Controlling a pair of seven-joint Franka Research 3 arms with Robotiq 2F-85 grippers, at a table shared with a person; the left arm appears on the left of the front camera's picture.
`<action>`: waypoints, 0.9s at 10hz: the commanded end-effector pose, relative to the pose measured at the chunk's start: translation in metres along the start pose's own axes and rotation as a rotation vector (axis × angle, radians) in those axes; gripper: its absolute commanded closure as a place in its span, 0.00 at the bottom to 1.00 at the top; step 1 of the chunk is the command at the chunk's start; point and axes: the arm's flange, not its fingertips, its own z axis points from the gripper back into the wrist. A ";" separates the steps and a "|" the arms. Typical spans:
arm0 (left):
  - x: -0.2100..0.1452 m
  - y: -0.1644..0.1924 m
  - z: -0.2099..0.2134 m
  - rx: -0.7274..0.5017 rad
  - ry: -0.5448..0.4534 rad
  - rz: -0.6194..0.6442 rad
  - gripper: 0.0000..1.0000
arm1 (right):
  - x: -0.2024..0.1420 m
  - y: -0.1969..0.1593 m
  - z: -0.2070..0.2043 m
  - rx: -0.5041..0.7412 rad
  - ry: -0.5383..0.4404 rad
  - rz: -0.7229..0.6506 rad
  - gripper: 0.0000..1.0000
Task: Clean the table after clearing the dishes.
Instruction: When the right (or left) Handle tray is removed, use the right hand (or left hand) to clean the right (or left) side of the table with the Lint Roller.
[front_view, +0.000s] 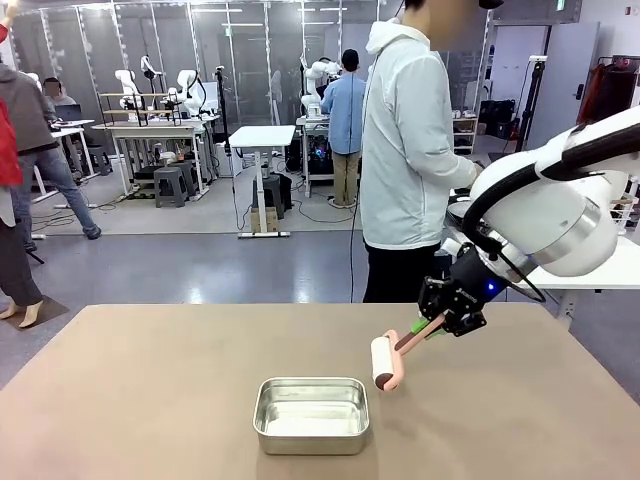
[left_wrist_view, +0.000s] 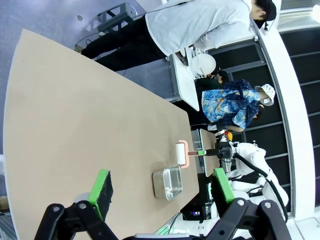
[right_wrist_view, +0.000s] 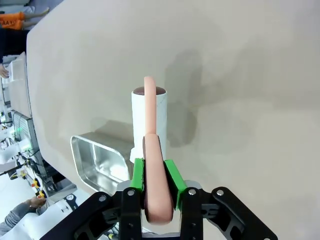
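My right gripper (front_view: 440, 322) (right_wrist_view: 154, 167) is shut on the pink handle of a lint roller (front_view: 383, 362) (right_wrist_view: 149, 115). The roller's white roll points down at the brown table (front_view: 150, 380), right of the middle; whether it touches the top I cannot tell. From the left wrist view, my left gripper (left_wrist_view: 161, 186) hangs open and empty above the table (left_wrist_view: 75, 125), with the roller (left_wrist_view: 180, 152) and right gripper (left_wrist_view: 202, 152) farther off. A round white plate (left_wrist_view: 203, 63) of the dishes lies on the white side table beside the person.
A small rectangular steel pan (front_view: 312, 412) (left_wrist_view: 167, 182) (right_wrist_view: 95, 157) stands at the table's near middle, just left of the roller. A person (front_view: 405, 150) in a light jacket stands at the far edge, turned toward the white side table (front_view: 600, 270).
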 end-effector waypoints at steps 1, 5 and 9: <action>0.000 0.000 0.004 -0.007 0.010 -0.014 0.00 | 0.001 -0.001 -0.008 0.023 -0.026 0.034 0.78; 0.000 0.000 0.004 -0.007 0.010 -0.014 0.00 | 0.028 -0.023 -0.029 0.110 0.074 -0.005 0.78; 0.000 0.000 0.004 -0.007 0.010 -0.014 0.00 | 0.028 -0.058 -0.035 0.097 0.080 -0.014 1.00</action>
